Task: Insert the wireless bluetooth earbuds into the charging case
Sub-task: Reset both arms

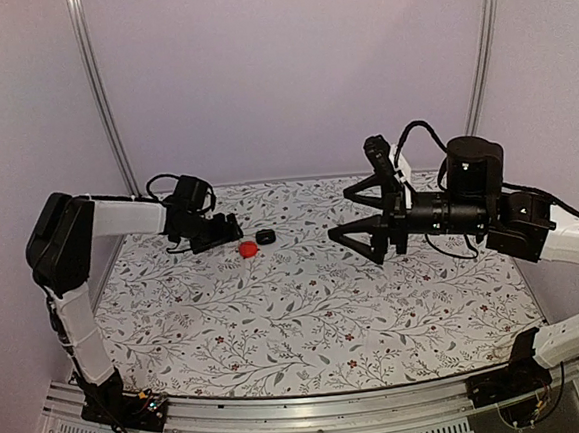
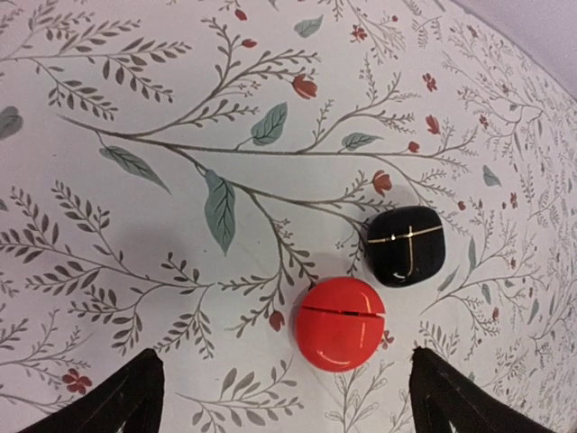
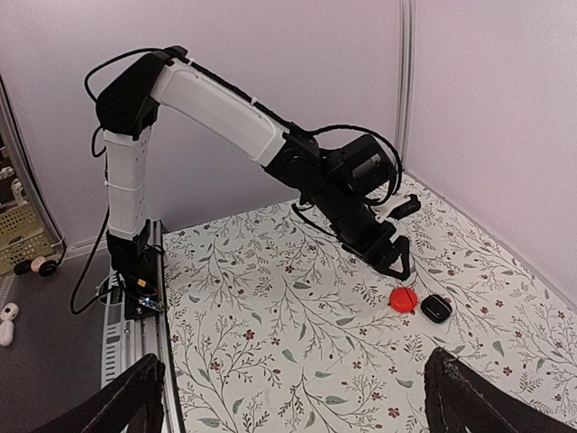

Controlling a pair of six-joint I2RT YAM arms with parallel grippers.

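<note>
Earbuds are hard to tell here: at the back left of the table [image 1: 308, 325] the left gripper [image 2: 284, 392], jaws spread wide and empty, hangs over a glossy red round piece [image 2: 340, 323] with a slit, a black case [image 2: 405, 244] just beside it. We judge the handling already done; next comes a move away from the red piece. Farther right, the right gripper [image 1: 341, 213] hangs spread, holding nothing. Whether red is bud or shut shell, we cannot tell.

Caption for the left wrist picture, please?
Open left gripper hovering over a closed red case and a black case on a flowered tablecloth.
</note>
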